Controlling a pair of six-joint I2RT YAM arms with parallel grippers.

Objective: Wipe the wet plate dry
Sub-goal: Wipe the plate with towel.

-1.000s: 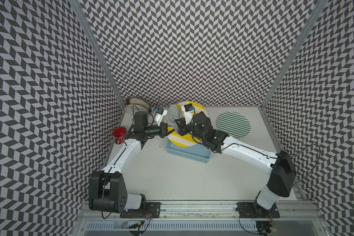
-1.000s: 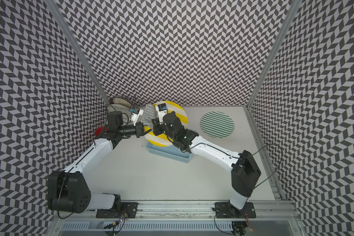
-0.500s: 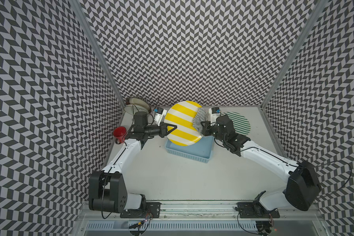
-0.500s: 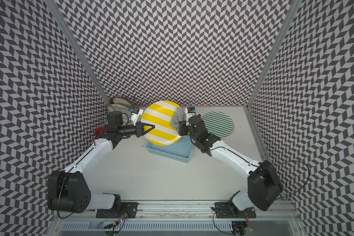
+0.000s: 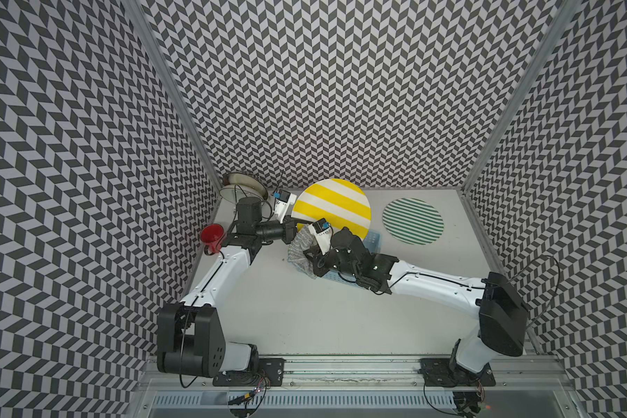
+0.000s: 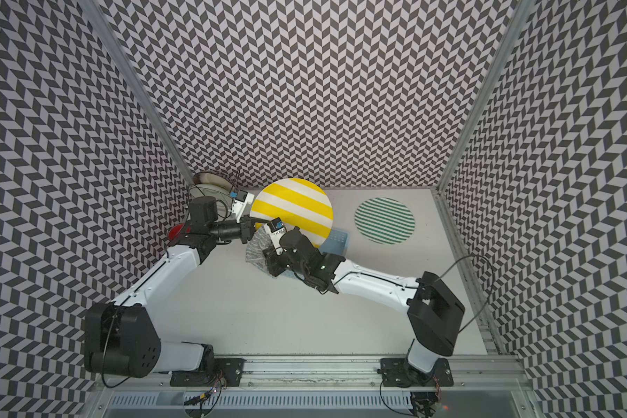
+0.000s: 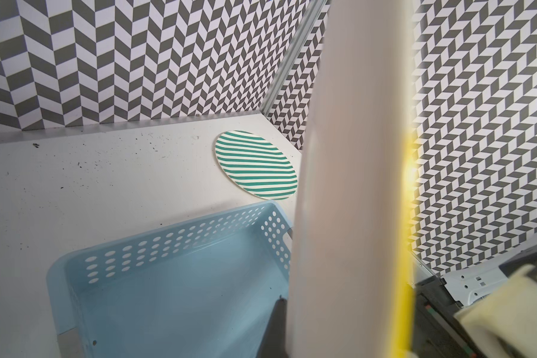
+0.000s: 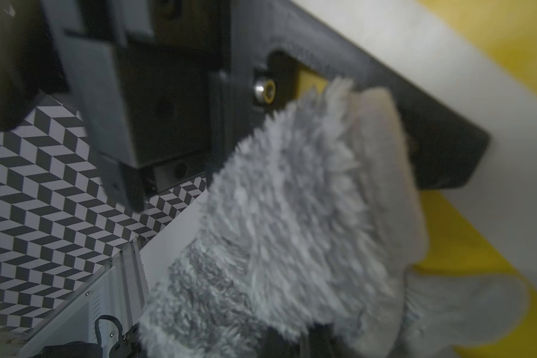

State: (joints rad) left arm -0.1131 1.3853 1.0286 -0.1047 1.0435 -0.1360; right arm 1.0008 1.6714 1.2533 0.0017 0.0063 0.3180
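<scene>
The yellow-and-white striped plate (image 5: 332,206) (image 6: 292,206) stands tilted on edge above the blue basket. My left gripper (image 5: 293,226) (image 6: 250,228) is shut on its left rim. In the left wrist view the plate (image 7: 354,186) is edge-on, with one dark finger (image 7: 278,328) against its pale back. My right gripper (image 5: 310,253) (image 6: 270,258) is shut on a grey fluffy cloth (image 5: 299,249) (image 6: 256,249). The cloth (image 8: 292,217) lies at the plate's lower left, right against the left gripper's black finger (image 8: 385,102); it covers the right fingertips.
A light blue perforated basket (image 5: 371,240) (image 7: 168,294) sits under the plate. A green-striped plate (image 5: 412,221) (image 6: 384,220) (image 7: 256,164) lies flat at the back right. A red cup (image 5: 212,237) and stacked dishes (image 5: 239,182) stand by the left wall.
My right gripper with the cloth went from the plate's upper face out to its right edge, then swept back across to the lower left. The left arm and the plate stayed put.
</scene>
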